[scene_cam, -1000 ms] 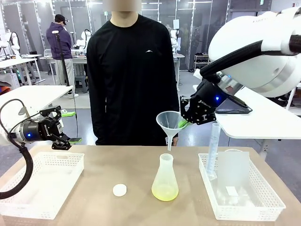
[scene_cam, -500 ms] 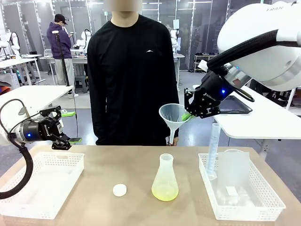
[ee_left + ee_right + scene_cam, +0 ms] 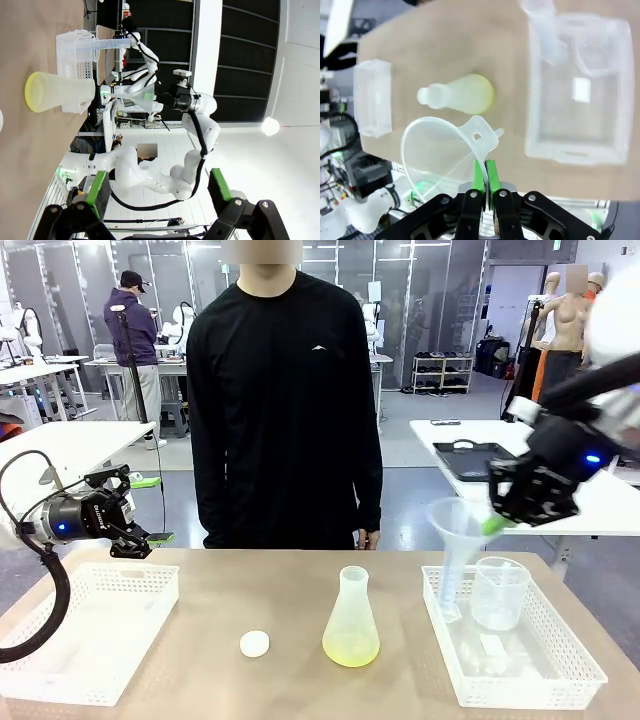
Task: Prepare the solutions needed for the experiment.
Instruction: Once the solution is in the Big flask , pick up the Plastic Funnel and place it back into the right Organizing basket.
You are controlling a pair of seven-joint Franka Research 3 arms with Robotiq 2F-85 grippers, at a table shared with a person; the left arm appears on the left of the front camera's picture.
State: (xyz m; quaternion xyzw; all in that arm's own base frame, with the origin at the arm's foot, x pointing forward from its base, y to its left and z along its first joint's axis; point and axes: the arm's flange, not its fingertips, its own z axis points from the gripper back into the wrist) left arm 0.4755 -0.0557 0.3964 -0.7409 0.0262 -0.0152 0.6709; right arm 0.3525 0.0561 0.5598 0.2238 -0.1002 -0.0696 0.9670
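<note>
Since a second ago the right gripper (image 3: pixel 492 524) has carried the clear plastic funnel (image 3: pixel 455 522) away from above the Erlenmeyer flask (image 3: pixel 351 608) toward the tabletop's right edge. The funnel now hangs over the far left corner of the right-hand white basket (image 3: pixel 575 655), its stem in front of the graduated cylinder (image 3: pixel 450 608) leaning there. The left gripper (image 3: pixel 150 509) has not shifted, hovering above the far right corner of the left-hand basket (image 3: pixel 100 572).

The right wrist view gives what the front view cannot: both green pads (image 3: pixel 479 175) pressed together on the funnel's tab, so this gripper is clamped on the funnel. The left wrist view, rolled sideways, shows its own fingers (image 3: pixel 97 187) spread wide with nothing between them.

The flask holds the solutions (image 3: pixel 350 648), a shallow pale yellow-green layer at its bottom, seen again from above as a yellowish base. The right-hand basket carries the cylinder, a clear beaker (image 3: pixel 498 592) whose contents I cannot tell, and a small white slip (image 3: pixel 491 645). A small white round cap (image 3: pixel 254 643) lies on the tabletop just left of the flask.

The solutions sit mid-tabletop toward the near edge, well apart from the right gripper, below it and to its left.
</note>
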